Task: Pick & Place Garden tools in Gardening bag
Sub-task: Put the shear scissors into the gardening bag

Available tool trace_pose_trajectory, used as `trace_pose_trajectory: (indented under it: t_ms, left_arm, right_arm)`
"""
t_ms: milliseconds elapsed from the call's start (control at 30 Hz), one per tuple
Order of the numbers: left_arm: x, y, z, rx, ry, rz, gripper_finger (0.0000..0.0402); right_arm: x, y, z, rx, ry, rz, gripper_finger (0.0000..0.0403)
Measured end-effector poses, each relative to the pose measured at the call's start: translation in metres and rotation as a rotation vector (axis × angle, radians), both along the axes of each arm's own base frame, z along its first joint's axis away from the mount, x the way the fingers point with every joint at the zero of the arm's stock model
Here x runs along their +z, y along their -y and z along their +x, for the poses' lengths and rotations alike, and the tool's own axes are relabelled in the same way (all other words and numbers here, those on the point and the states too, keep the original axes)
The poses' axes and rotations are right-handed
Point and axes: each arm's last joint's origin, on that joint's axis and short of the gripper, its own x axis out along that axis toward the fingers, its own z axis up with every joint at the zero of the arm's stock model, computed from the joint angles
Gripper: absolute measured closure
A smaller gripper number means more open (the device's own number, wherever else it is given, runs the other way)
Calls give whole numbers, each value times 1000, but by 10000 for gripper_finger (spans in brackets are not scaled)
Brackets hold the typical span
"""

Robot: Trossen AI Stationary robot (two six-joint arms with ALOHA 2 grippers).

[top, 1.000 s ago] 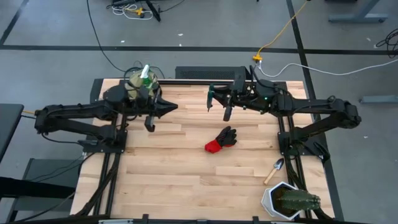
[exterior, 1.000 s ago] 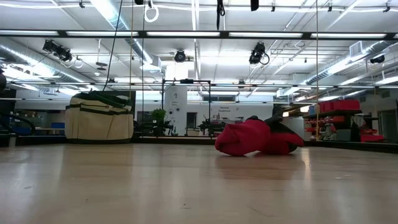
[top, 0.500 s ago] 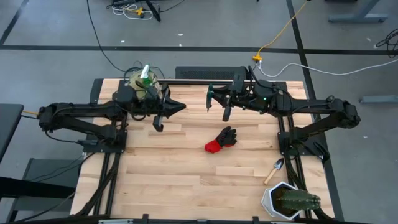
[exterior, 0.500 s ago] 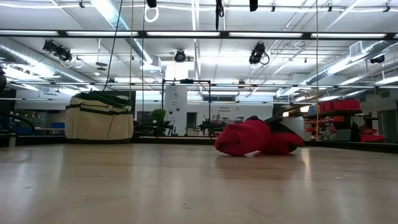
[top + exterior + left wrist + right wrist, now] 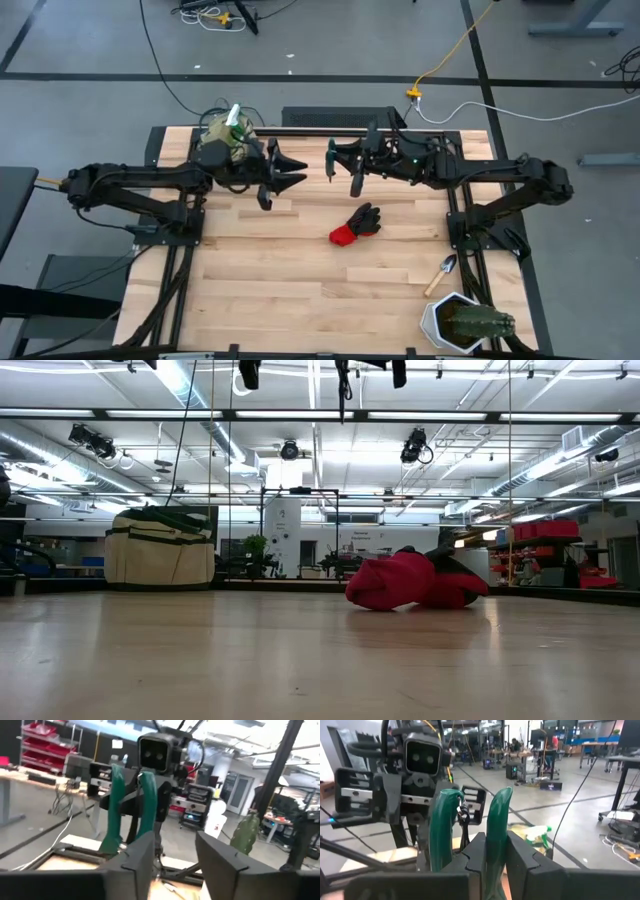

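Note:
My right gripper (image 5: pixel 343 166) is shut on green-handled pruning shears (image 5: pixel 333 159), high over the table's far middle. The handles (image 5: pixel 116 805) point up in front of my left gripper (image 5: pixel 297 171), which stands open just short of them, touching nothing. The beige gardening bag (image 5: pixel 226 137) stands on its base at the far left, with a green spray bottle (image 5: pixel 235 114) sticking out of its top. A red-and-black glove (image 5: pixel 357 224) lies flat on the table's middle. A wooden-handled trowel (image 5: pixel 441 273) lies flat near the right edge. My right gripper pinches one green handle (image 5: pixel 496 827) of the shears between its two fingers. The other handle (image 5: pixel 442 825) stands free outside one finger. The fingers come level from the table's right and lie across the handles, which stand upright at the fingertips. The shears are lifted clear; the gripper hides their blade end.
A white pot with a cactus (image 5: pixel 459 322) stands at the near right corner. Bare wood (image 5: pixel 270 270) lies left of and nearer than the glove. In the low view the bag (image 5: pixel 160 548) and the glove (image 5: pixel 415 580) show on the tabletop.
My left gripper has moved toward the table's right, away from the bag and up to the shears' handles. Its fingers were shut a second ago and have spread open.

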Motion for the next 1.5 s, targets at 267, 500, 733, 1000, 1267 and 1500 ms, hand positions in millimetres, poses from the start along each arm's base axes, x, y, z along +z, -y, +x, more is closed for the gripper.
trace_pose_trajectory:
  t_ms: [267, 500, 733, 1000, 1267, 1500]
  left_arm:
    - [1, -1, 0, 45, 6, -1, 160]
    - [0, -1, 0, 46, 3, 0, 123]
    - [-1, -2, 1, 87, -1, 45, 126]
    - [-13, -4, 12, 98, -53, 38, 126]
    - [-25, -6, 26, 93, -81, 30, 126]
    - [-23, -6, 26, 93, -56, 43, 126]
  right_arm:
    - [-6, 1, 9, 0, 7, 15, 357]
    - [-7, 1, 14, 0, 40, 11, 357]
    - [-12, 2, 22, 0, 55, 9, 357]
    - [-15, 3, 25, 1, 59, 9, 357]
    - [-16, 3, 26, -3, 49, 8, 357]
    - [-18, 3, 26, 1, 34, 9, 357]
